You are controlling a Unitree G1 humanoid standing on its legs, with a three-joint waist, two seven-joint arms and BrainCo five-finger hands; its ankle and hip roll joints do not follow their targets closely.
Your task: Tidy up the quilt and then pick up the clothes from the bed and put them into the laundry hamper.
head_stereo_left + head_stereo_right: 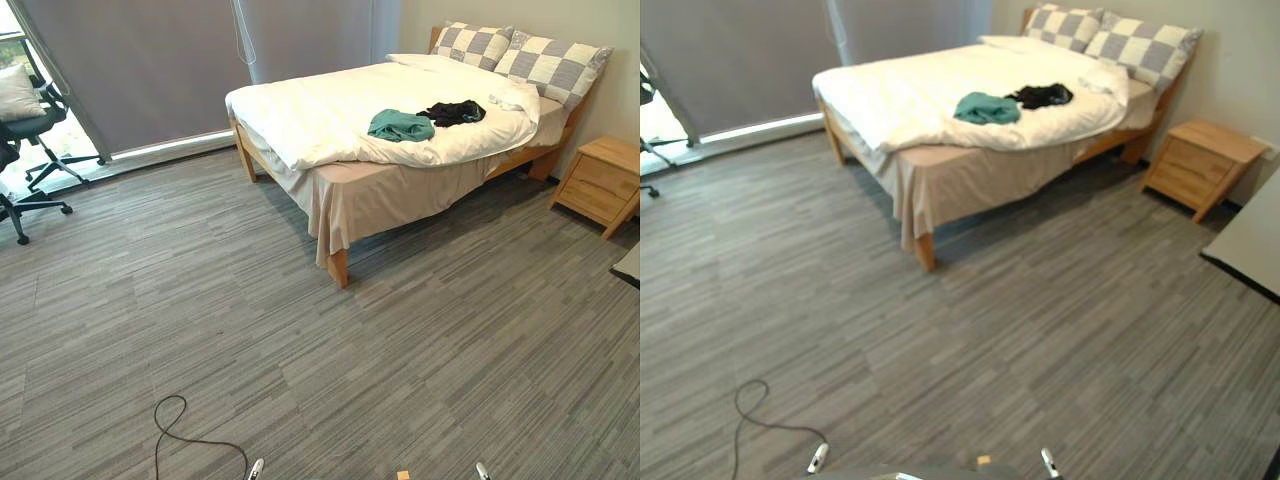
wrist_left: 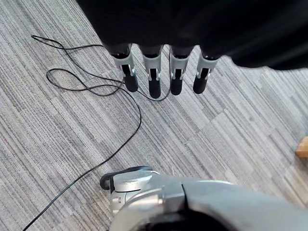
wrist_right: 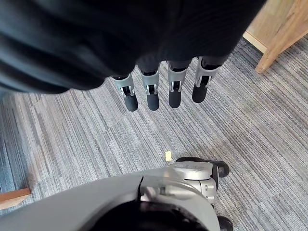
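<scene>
A: Biggest first?
B: Floor (image 1: 300, 330), grey striped carpet, spread across the whole room. Behind it, grey blinds (image 1: 180, 60) along the far wall.

A: And the bed?
B: Bed (image 1: 340, 205), wooden frame, set at an angle toward the far right corner, tan sheet hanging down the near side. Quilt (image 1: 330, 115), white, spread over the mattress, rumpled near the headboard. Two checked pillows (image 1: 545, 60) propped at the head.

A: Clothes?
B: Both on the quilt, toward the near edge. Teal garment (image 1: 400, 125) bunched up, black garment (image 1: 452, 112) just beside it, touching or nearly so, closer to the pillows.

A: Other furniture?
B: Nightstand (image 1: 600, 180), light wood, right of the bed against the wall. Office chair (image 1: 35, 125) at far left by the window, with a cushion on it.

A: Hands?
B: Left hand (image 2: 161, 72) hanging over bare carpet, fingers straight and relaxed, gripping nothing. Right hand (image 3: 163, 86) the same: fingers extended, empty, above the carpet, well apart from the bed. Small tan scrap (image 3: 168, 155) on the floor below the right hand.
</scene>
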